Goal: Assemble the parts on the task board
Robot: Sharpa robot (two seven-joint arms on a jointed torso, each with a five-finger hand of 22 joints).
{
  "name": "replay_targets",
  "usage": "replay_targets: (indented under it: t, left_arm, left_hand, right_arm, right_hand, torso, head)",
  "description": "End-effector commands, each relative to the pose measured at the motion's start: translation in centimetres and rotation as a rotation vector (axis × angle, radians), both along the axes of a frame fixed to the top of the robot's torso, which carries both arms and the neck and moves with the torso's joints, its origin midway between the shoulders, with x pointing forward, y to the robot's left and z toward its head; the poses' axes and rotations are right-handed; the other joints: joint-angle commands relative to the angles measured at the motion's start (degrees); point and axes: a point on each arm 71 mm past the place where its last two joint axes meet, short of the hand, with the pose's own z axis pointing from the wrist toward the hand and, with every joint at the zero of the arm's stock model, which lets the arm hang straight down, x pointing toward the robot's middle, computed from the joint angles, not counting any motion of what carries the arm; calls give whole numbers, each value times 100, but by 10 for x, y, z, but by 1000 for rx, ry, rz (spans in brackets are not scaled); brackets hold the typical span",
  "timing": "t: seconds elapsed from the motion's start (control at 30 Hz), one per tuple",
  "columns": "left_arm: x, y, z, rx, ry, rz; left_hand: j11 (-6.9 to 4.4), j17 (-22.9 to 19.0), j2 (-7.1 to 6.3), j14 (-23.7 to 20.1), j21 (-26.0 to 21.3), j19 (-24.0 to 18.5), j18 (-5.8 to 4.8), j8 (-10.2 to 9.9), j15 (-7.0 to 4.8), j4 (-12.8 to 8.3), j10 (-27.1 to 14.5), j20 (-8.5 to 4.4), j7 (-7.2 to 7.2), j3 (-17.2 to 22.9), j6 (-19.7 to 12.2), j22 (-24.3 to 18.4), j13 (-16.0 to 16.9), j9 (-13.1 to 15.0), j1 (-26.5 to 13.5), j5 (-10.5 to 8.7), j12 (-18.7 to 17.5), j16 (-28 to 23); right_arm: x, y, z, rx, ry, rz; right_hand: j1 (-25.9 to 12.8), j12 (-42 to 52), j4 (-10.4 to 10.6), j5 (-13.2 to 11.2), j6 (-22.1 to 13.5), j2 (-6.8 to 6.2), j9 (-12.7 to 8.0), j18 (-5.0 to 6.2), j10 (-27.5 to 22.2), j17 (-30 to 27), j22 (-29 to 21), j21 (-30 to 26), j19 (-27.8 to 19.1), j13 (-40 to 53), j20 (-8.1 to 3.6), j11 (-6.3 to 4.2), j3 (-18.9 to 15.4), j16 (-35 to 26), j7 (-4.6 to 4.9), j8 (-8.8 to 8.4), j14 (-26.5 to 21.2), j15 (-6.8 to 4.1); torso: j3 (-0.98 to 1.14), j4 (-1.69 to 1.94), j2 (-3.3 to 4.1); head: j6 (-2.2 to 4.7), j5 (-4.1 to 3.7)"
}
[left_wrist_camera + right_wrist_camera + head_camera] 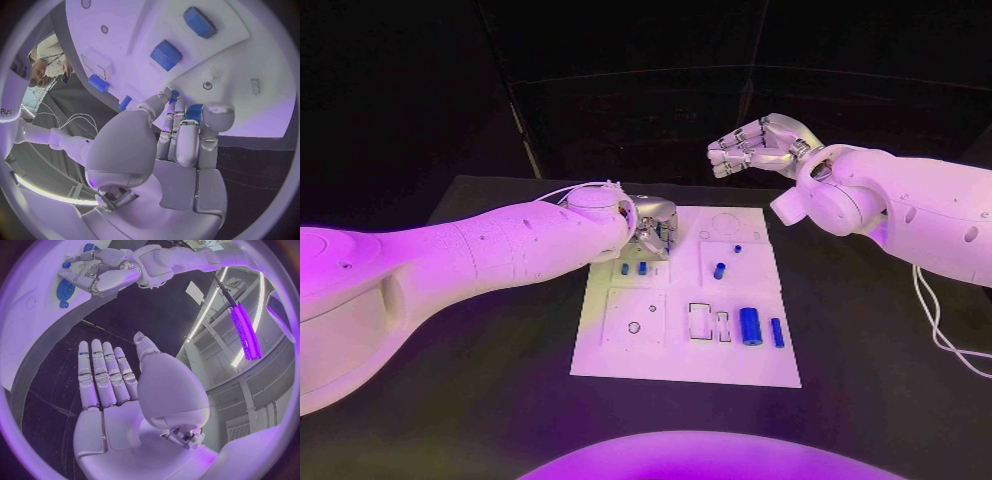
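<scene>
Head view: the board (687, 362) sits mid-counter, several blue parts (750, 326) left loose around 5 o'clock, so plenty's undone. Left robot hand (651, 228) is pressed down at the board's 11 o'clock.

Left wrist: a small blue part (174, 94) is pinched at the fingertips.

Right wrist: right robot hand (115, 390) is held flat, empty. No writing readable.

task board (740, 368) mid table (473, 400). left hand (651, 228) over board's far-left corner, fingertips down on it. two small parts (633, 268) just in front of that hand. peg (720, 270) mid board; big cylinder (750, 326) + slim part (777, 332) side by side near-right. right hand (754, 146) up beyond far edge, well apart.
</scene>
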Motion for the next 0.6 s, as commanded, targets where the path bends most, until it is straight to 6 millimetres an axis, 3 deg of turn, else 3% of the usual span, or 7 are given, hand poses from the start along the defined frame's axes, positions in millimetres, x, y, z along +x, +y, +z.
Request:
replay_targets:
  t: [0.03,0.6]
  left_arm:
    - [-1,2,-6,38,12,-1]
    - [0,4,0,-23,-60,-31]
  left_hand:
    - [-7,-6,78,123,79,66,-97,-28,-47,-29,84,-8,4,105,85,89,14,-1,31,-20,-38,34]
    - [-27,-111,85,119,402,137,-162,-114,-57,-84,455,-21,29,482,330,484,25,-8,-59,-25,-283,43]
  right_arm:
    - [0,2,2,6,-7,13]
    - [0,2,2,7,-9,14]
  right_hand:
    - [8,29,3,23,-26,64,4,69,-30,-7,-4,-18,35,2,6,6,-27,26,91,20,-33,3]
    - [7,32,7,24,-26,74,4,69,-32,-7,-4,-21,37,2,6,7,-29,27,91,21,-34,3]
  torso:
    - [-1,2,-2]
    - [-3,3,-1]
  head:
    - [2,6]
    - [14,8]
